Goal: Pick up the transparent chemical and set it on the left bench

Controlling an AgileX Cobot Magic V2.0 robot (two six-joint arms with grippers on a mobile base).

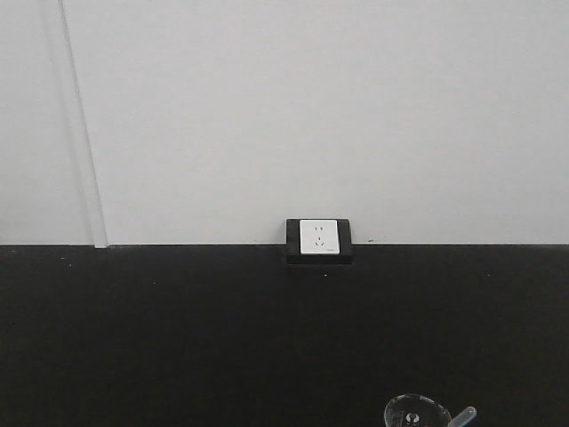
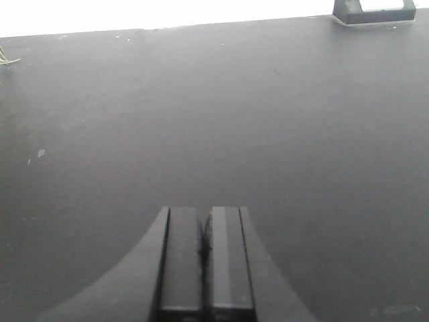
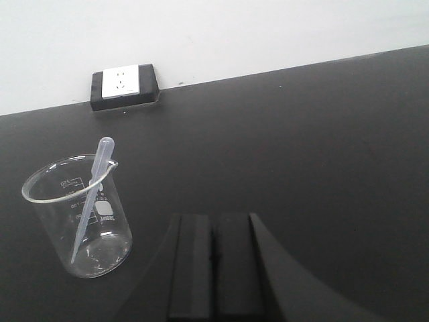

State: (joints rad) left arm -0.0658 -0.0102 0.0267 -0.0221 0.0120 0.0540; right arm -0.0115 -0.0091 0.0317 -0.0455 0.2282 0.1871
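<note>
my right gripper (image 3: 214, 268) sits at the near edge of its wrist view, its two black fingers pressed together with nothing between them. my left gripper (image 2: 203, 258) is the same: closed on itself, empty, over bare surface.

just left of my right gripper, apart from it, the small clear glass beaker (image 3: 79, 221) stands upright on the matte black worktop (image 3: 322, 147). it has white printed graduations and a round open rim. a thin translucent plastic pipette (image 3: 90, 194) leans inside it, its bulb poking over the rim. i can't tell whether there is any liquid in it.

i judge it light, rigid, smooth enough to slip and easy to crack. i'd open up first, then take it around the body at mid height, below the rim. a modest squeeze should do, keeping it upright so the pipette stays in.

farther back, a white wall socket on a black block (image 3: 124, 82) sits at the worktop's rear edge, against the plain white wall (image 3: 268, 33).

only the right wrist view shows the whole beaker. the front view catches just its rim and the pipette tip at the bottom edge. the left wrist view misses it entirely. the left part of the worktop appears in the front and left wrist views.
</note>
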